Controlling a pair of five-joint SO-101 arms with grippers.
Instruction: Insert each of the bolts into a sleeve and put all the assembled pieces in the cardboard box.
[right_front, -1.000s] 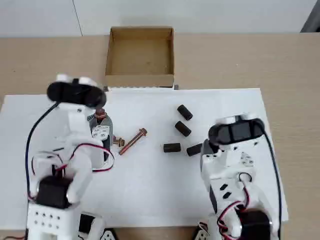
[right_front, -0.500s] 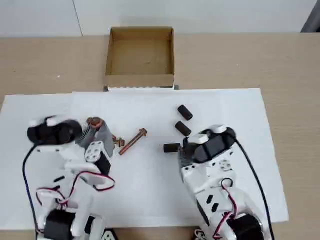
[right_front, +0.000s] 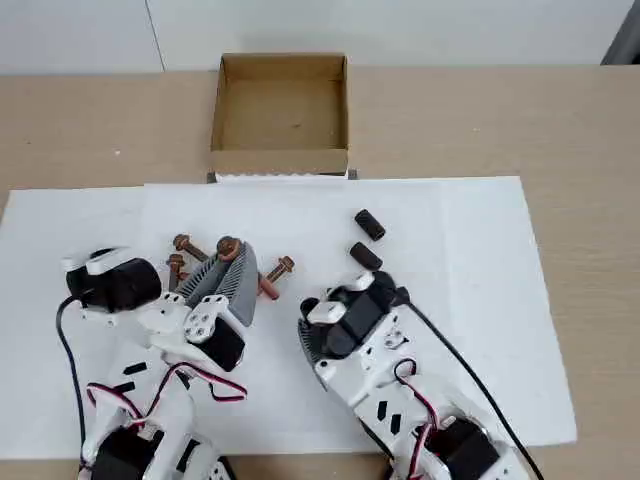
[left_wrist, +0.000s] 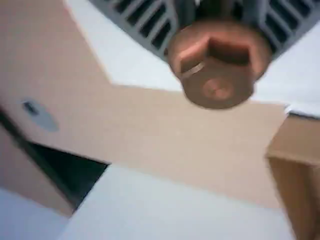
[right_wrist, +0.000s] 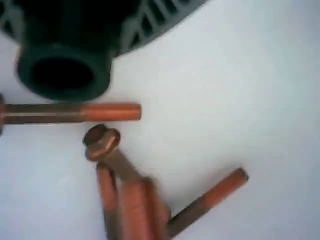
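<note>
Two grips going: my left gripper (right_front: 230, 258) pinches a stiff, probably slick bolt (left_wrist: 216, 75) just under its head, right gripper (right_front: 308, 322) squeezes a light rigid sleeve (right_wrist: 62, 70) mid-body

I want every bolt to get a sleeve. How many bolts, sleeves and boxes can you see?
Bolts: 5 (one in the left jaws)
Sleeves: 3 in sight (one in the right jaws)
Box: 1
Total: 9
</note>
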